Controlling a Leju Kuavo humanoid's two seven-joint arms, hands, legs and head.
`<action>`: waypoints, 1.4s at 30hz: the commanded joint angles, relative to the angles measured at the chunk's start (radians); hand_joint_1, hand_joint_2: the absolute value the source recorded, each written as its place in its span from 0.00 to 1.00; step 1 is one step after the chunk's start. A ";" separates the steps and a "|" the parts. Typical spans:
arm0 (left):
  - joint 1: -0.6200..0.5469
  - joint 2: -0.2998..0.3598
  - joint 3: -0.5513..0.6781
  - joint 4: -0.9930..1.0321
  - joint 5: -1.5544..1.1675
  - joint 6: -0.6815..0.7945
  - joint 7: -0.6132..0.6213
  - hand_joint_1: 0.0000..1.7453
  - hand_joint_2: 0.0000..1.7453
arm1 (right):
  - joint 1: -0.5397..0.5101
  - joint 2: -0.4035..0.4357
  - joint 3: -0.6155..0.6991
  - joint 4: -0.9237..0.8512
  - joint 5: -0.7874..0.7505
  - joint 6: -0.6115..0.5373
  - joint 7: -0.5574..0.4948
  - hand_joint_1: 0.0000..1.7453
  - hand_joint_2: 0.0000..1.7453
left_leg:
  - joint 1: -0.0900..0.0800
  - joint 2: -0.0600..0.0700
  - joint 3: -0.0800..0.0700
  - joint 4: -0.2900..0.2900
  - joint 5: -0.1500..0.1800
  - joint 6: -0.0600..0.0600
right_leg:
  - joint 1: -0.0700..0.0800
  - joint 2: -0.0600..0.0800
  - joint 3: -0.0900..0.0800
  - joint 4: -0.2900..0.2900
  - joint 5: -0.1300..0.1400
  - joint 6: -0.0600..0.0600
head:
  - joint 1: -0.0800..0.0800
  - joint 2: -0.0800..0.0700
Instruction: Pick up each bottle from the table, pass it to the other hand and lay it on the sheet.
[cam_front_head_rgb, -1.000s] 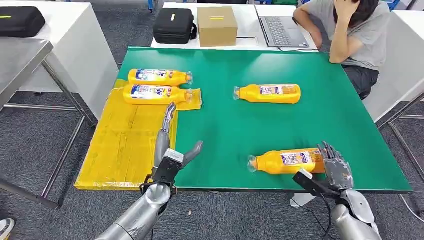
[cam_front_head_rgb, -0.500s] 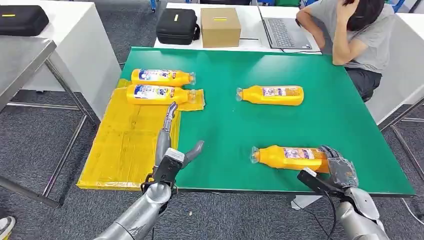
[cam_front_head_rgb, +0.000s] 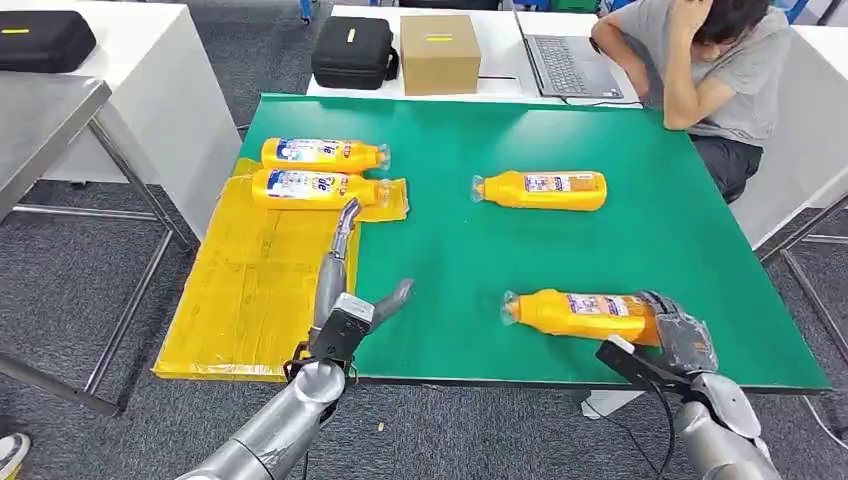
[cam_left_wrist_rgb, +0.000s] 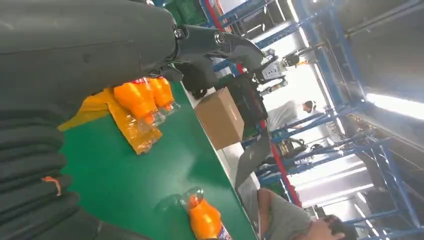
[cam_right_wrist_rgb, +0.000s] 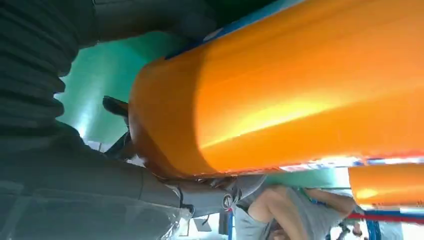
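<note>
At the near right edge of the green desk (cam_front_head_rgb: 620, 240), my right robot hand (cam_front_head_rgb: 680, 338) has its fingers wrapped round the base end of the nearest bottle (cam_front_head_rgb: 580, 315), which lies on its side with the cap pointing toward the middle. From the right wrist view the orange body fills the space between thumb and fingers, so I judge it held, though I cannot tell how firmly. My left robot hand (cam_front_head_rgb: 340, 300) hovers near the front edge beside the yellow sheet (cam_front_head_rgb: 250, 290), fingers spread and holding nothing.

Two bottles (cam_front_head_rgb: 315, 170) already lie at the far end of the sheet, and a fourth bottle (cam_front_head_rgb: 545, 189) waits further back on the green.

What worries me is where the grip sits. Holding at the very base puts the long body and neck out beyond the fingers, so on lifting the bottle could droop or twist out, and the smooth plastic would help it slip. If it drops here, it is close to the desk's front edge and could roll off onto the floor. The handover is also risky: the left robot hand needs free bottle surface to take hold, and releasing early would let it fall. A person (cam_front_head_rgb: 715, 70) sits at the far right corner, so I would keep the swing low and inward.
</note>
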 joint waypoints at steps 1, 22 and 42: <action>-0.029 0.022 -0.034 0.046 0.006 0.016 0.003 0.00 1.00 | 0.055 0.079 -0.053 0.033 -0.105 -0.073 -0.087 1.00 1.00 | 0.002 0.001 0.001 -0.001 -0.001 -0.003 | 0.002 -0.001 0.001 -0.001 -0.001 -0.003 | 0.000 0.000; -0.012 0.031 -0.051 0.016 0.027 0.042 0.003 0.00 1.00 | 0.124 0.099 0.149 -0.253 -0.556 -0.233 -0.087 1.00 1.00 | 0.001 0.003 -0.008 0.000 -0.004 -0.005 | 0.001 0.001 -0.008 0.002 -0.003 -0.002 | 0.000 0.000; 0.000 -0.035 -0.072 0.092 0.088 -0.128 0.003 0.00 1.00 | 0.185 0.207 0.120 -0.570 -0.609 -0.233 -0.087 1.00 1.00 | 0.001 0.001 -0.015 0.000 -0.002 -0.004 | 0.001 0.000 -0.014 0.001 -0.001 -0.001 | 0.000 0.000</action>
